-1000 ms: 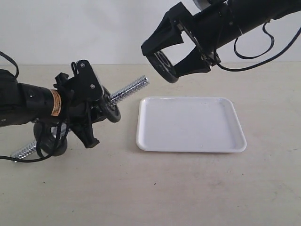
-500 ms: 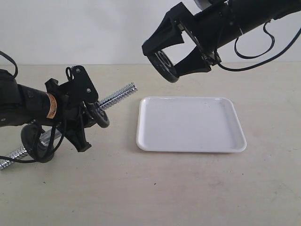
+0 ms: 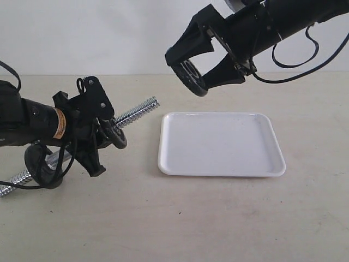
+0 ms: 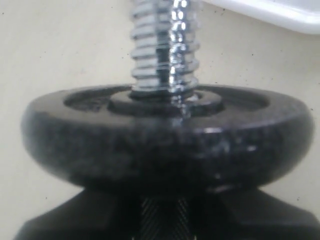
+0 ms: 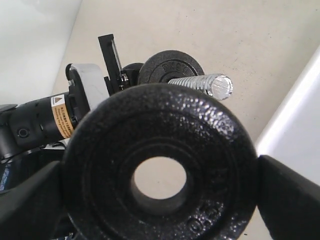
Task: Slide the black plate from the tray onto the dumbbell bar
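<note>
Both clamped: right gripper (image 3: 190, 70) on black plate (image 5: 165, 120) above tray (image 3: 218, 144), left gripper (image 3: 99, 131) on dumbbell bar (image 3: 136, 112); wrist-view embossing (image 5: 197, 220) unreadable.

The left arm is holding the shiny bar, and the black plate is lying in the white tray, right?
Not quite: the black plate is not in the tray. The right gripper holds it between its jaws, in the air, as the exterior view shows. The left gripper does hold the dumbbell bar.
</note>
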You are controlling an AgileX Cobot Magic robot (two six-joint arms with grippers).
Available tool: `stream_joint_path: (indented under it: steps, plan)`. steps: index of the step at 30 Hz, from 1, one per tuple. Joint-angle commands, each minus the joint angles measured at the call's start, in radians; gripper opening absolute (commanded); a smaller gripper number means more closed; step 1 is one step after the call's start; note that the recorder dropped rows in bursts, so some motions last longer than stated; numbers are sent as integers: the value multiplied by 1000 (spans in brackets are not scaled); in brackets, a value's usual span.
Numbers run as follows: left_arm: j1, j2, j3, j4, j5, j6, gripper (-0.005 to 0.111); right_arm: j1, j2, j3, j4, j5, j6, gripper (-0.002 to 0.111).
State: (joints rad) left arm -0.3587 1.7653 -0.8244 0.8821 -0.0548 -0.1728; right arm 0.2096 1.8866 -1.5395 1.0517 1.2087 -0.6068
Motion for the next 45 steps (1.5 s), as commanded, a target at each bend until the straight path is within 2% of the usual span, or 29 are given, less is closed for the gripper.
stream_joint_path:
  steps: [1, 8, 18, 23, 33, 38, 45]
  plan:
    - [-1, -50, -37, 23, -791, -59, 4, -1, -28, -9, 50, 12, -11, 0]
    - [-1, -50, -34, 23, -616, -89, 4, -1, -28, -9, 11, 12, -52, 0]
    - [-1, -50, -34, 23, -503, -232, 4, -1, -28, -9, -40, 12, -117, 0]
    - [-1, -50, -34, 23, -422, -237, 4, -1, -28, -9, -100, 12, -117, 0]
    - [-1, -46, 14, 11, -404, -290, 4, -1, -28, -9, -100, 12, -137, 0]
    - [-1, -18, 23, -9, -335, -290, 4, -1, -28, -9, -101, 10, -144, 0]
    - [-1, 41, 23, -12, -357, -290, 4, -1, -28, -9, -101, 10, -155, 0]
